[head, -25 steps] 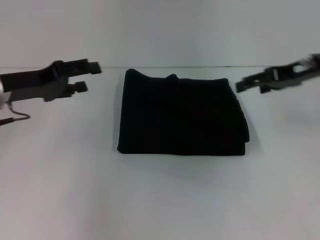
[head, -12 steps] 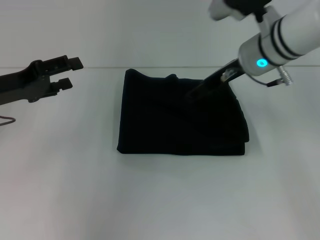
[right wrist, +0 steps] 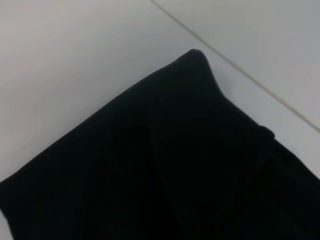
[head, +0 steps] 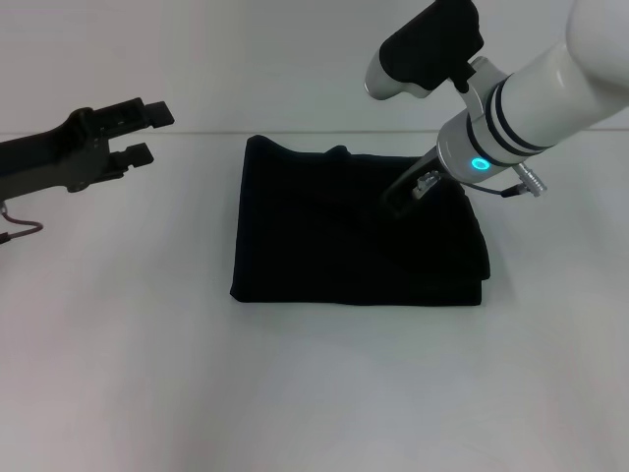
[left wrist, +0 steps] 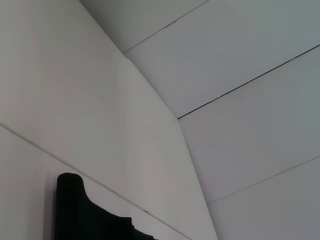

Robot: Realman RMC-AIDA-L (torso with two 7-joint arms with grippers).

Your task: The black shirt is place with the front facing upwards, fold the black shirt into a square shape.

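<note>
While the left end effector [head: 145, 133] is held spread and empty above the table [head: 295, 393], well left of the cloth, the black shirt [head: 354, 231] is seen folded into a near-square at the centre. Soft, limp and light by appearance, it is best pinched at a layered corner. The right end effector [head: 398, 202] is lowered onto its far right part; its fingers cannot be told apart. Fold ridges are shown only by the right wrist view.

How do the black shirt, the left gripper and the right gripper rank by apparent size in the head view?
1. The black shirt, folded on the table, largest.
2. The left gripper, left of the shirt.
3. The right gripper, over the shirt; its dark fingers blend in, so this rank is unsure.
</note>
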